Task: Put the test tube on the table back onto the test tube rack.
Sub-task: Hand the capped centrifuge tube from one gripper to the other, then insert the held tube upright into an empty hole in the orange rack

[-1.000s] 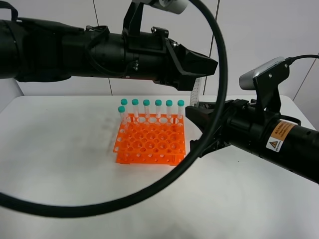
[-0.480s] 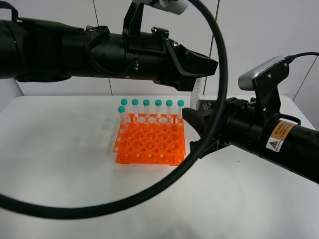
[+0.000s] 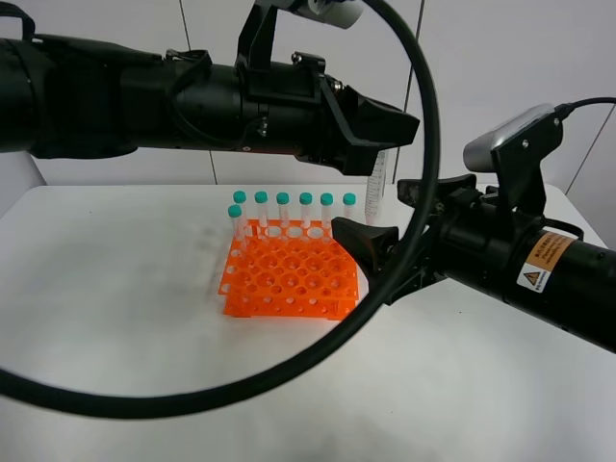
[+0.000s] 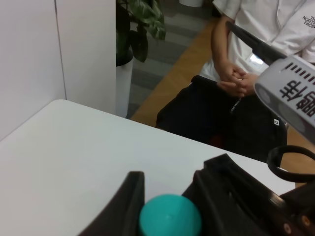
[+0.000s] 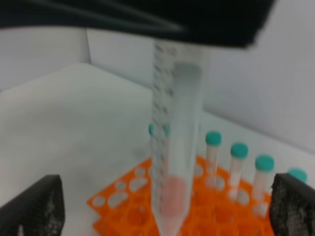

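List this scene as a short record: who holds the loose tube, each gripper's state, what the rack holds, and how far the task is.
held item: test tube, upright, pointed tip down
left gripper: shut on the test tube at its teal cap
right gripper: open, jaws wide, beside the tube, holding nothing
test tube rack: orange, on the table
rack contents: seven capped tubes, six in the far row, one just in front at its left end
status: test tube in the air near the rack's far right corner, not yet in a hole
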`<control>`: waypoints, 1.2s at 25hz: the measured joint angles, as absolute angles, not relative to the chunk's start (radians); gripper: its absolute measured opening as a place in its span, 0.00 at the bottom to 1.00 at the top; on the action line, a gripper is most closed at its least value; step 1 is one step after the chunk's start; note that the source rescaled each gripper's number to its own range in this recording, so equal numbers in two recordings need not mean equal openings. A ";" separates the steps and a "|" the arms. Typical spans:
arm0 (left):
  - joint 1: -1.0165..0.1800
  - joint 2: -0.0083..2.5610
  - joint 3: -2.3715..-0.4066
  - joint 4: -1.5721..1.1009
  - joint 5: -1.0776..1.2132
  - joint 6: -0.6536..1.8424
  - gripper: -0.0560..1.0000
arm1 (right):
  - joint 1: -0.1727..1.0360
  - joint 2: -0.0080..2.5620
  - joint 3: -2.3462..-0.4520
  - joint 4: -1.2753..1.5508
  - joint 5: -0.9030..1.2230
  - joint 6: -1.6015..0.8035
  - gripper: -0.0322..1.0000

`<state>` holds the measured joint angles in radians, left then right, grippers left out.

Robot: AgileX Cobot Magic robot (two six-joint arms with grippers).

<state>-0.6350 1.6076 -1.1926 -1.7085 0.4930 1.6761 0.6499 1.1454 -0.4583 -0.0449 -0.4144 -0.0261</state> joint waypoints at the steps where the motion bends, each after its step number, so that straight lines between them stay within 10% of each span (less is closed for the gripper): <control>1: -0.635 1.608 -1.193 -1.709 0.493 1.676 0.06 | 0.650 1.125 -0.458 -0.043 -0.379 -0.024 1.00; 19: -0.635 1.608 -1.193 -1.709 0.457 1.677 0.06 | 0.519 0.933 -0.458 -0.024 0.063 -0.015 1.00; 30: -0.635 1.608 -1.193 -1.709 0.457 1.677 0.06 | 0.097 0.933 -0.468 -0.080 0.076 -0.015 1.00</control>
